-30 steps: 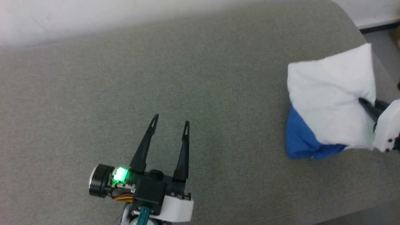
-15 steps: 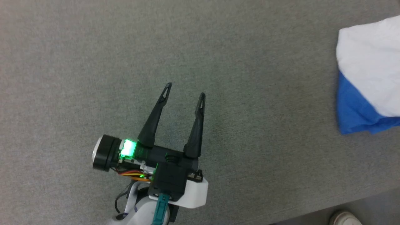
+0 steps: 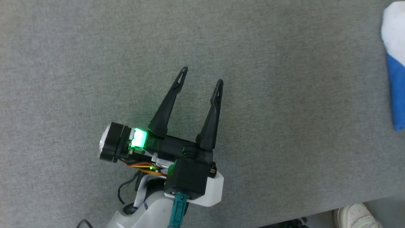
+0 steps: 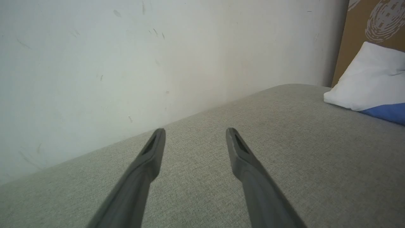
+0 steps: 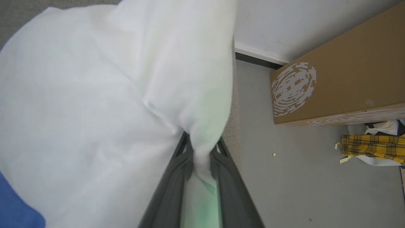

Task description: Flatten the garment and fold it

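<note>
Two dark fingers of the left gripper stand well apart and empty, pointing up and slightly to the right in the head view above a grey fabric-covered surface. The gripper's black body carries a lit green lamp with orange wires beneath it, and the pale forearm runs down to the bottom edge of that view. Seen from the left wrist, the same fingers reach out low over the grey surface toward a scuffed white wall, with nothing between them.

The garment lies well apart from that gripper at the right edge of the head view, white above and bright blue below. The left wrist view shows it as a bunched white mound with a blue strip at its base, near the surface's far corner.

From the right wrist, the right gripper has its fingers closed on a pinch of the garment's white cloth, which billows up and to the left. On the floor beside the surface sit a long brown cardboard box with a white print and a yellow plaid cloth. A pale shoe shows at the bottom right of the head view.
</note>
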Controlling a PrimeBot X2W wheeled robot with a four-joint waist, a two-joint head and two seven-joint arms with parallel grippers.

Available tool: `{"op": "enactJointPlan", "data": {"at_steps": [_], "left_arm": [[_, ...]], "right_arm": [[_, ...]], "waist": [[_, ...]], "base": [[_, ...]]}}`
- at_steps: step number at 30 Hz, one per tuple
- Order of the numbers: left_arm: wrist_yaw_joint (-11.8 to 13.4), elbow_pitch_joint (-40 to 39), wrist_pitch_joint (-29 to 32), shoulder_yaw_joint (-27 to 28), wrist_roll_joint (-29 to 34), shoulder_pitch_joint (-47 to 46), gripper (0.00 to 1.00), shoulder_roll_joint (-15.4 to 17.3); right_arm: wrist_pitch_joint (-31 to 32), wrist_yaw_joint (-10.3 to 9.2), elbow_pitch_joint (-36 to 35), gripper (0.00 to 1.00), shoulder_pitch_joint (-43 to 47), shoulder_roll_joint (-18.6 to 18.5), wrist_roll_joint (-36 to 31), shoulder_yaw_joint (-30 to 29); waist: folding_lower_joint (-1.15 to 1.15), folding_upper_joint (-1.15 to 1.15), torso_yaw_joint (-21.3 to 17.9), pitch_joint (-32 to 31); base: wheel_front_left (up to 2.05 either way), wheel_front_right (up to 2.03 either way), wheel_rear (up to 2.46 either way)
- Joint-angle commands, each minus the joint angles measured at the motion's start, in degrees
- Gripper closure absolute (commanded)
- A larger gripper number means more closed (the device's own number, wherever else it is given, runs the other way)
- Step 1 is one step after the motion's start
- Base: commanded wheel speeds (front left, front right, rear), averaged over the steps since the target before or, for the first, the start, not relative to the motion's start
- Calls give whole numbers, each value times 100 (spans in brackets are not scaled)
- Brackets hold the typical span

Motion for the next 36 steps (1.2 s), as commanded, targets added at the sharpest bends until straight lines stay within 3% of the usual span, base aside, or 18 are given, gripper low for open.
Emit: {"op": "enactJointPlan", "data": {"at_steps": [1,2,3,4,19,30,36], "left_arm": [[21,-33,18,-14,39,-78,0,-12],[22,-32,28,-19,49,-91,0,-14],[23,-30,38,-25,57,-102,0,-17],[26,-27,46,-31,63,-110,0,-20],[172,181,-368,25,-394,119,0,-87],[336,398,-685,426,-1363,818,0,-121],[387,444,-751,618,-1638,1210,0,13]], "right_arm": [[-58,-13,68,95,-115,25,39,51],[-93,-13,154,68,-180,37,42,134],[-130,-13,243,30,-244,48,46,211],[-180,-13,330,0,-306,48,31,288],[-674,-13,950,0,-738,182,449,1190],[-1498,-13,250,0,180,586,1318,1175],[-1692,-13,-326,0,963,644,1417,790]], "waist": [[-1,0,45,87],[-1,0,47,94],[-1,0,47,93],[-1,0,49,86],[-1,0,123,-678],[-1,0,402,-1846],[-1,0,638,-2418]], "base": [[0,0,0],[0,0,0],[0,0,0],[0,0,0],[0,0,0],[0,0,0],[0,0,0]]}}
